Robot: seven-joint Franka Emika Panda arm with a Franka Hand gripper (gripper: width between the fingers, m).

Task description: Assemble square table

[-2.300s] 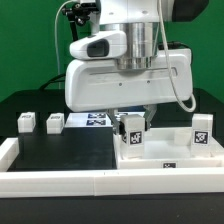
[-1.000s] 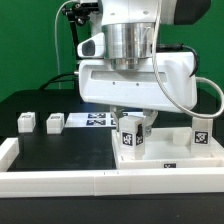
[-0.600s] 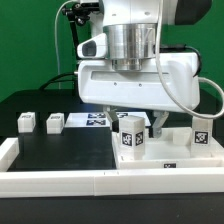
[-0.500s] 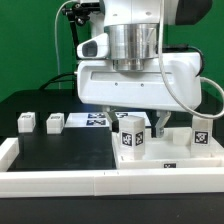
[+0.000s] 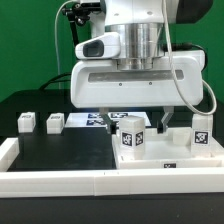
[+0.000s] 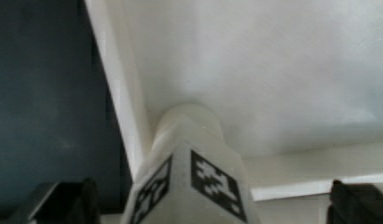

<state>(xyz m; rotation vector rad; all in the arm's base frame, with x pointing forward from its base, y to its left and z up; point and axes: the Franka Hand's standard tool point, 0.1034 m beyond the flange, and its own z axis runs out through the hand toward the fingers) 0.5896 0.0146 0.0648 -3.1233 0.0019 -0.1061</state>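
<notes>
Hand has swung round square to the exterior view since a second ago, and the fingers (image 6: 60,203) have let go: released, standing wide either side of the tagged post (image 5: 132,137) with no contact in the wrist view.

Near to far:
- rail (image 5: 60,181) along the near edge of the desk (image 5: 60,150)
- tabletop slab (image 5: 172,160) lying flat at near right, against the rail
- tagged post upright on the slab's left part, directly under the hand
- second post (image 5: 201,131) upright at the slab's near right corner
- two loose posts (image 5: 27,122) on the desk at far left, well apart from the slab
- marker board (image 5: 92,120) behind, partly hidden by the hand

Risks as I read them:
- post sits nearer one finger than the other in the wrist view, so a pull-up that isn't straight could clip it and tilt or back it out
- can't tell from these frames whether the post is fully seated; if not, even a light brush would topple it
- hand body is wide, so a low swing toward the loose posts could catch the tagged post's top
</notes>
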